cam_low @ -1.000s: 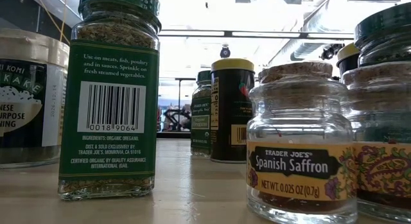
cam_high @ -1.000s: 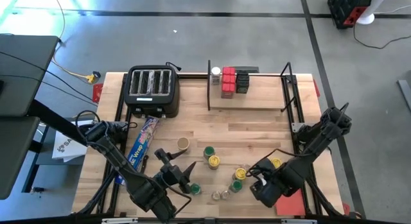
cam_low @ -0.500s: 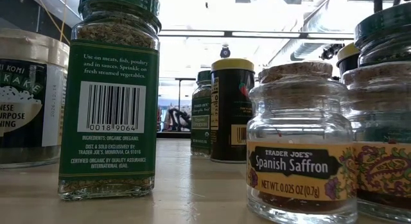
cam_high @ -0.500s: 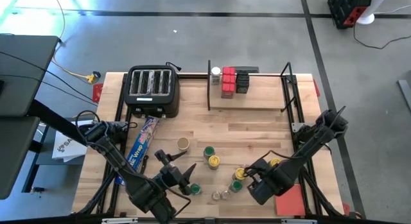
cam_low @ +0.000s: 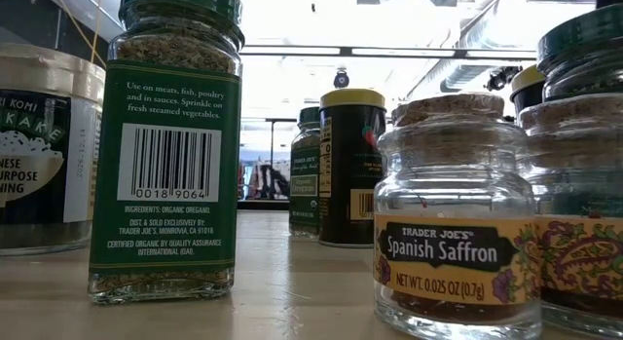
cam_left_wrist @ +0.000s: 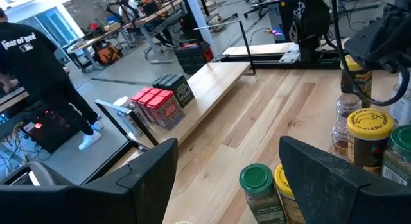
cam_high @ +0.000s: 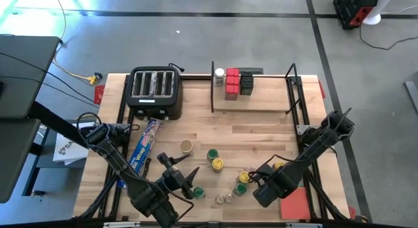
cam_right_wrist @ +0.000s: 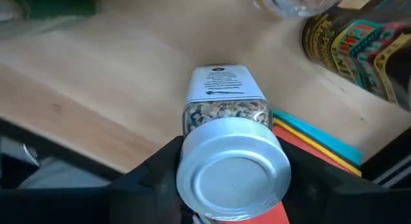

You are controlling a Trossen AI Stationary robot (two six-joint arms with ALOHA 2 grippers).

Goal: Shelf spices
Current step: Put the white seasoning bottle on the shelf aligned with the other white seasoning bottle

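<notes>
The shelf [cam_high: 251, 105] stands at the far right. On its board are red tins [cam_high: 232, 84], black boxes [cam_high: 246, 83] and a white-lidded jar [cam_high: 219, 74]. More spices stand on the table: a tan-lidded jar [cam_high: 186, 146], green- and yellow-lidded jars [cam_high: 214, 159], [cam_high: 241, 182] and tiny clear jars [cam_high: 224, 198]. My right gripper [cam_high: 263, 189] points down at the near right, closed on a silver-lidded jar [cam_right_wrist: 225, 108]. My left gripper [cam_high: 185, 179] hangs open above the near edge, next to a green-lidded jar [cam_high: 198, 192]. My right gripper has the jar's round silver lid [cam_right_wrist: 189, 172] pinched between its two fingers, one on each side. The fingers [cam_right_wrist: 149, 179] come from above and point down. The jar is upright below them with its foot toward the wood; whether it is lifted, I cannot tell.
A black toaster [cam_high: 155, 91] stands at the far left, with a blue wrap box [cam_high: 145, 146] in front of it. A red pad [cam_high: 297, 205] lies at the near right corner, beside the held jar. A person [cam_left_wrist: 38, 76] stands beyond the table.
My right gripper has sunk toward the table among the near-right jars and shifted slightly toward the left edge, and the wrist has rolled a little. The jars on the table stand as before.
</notes>
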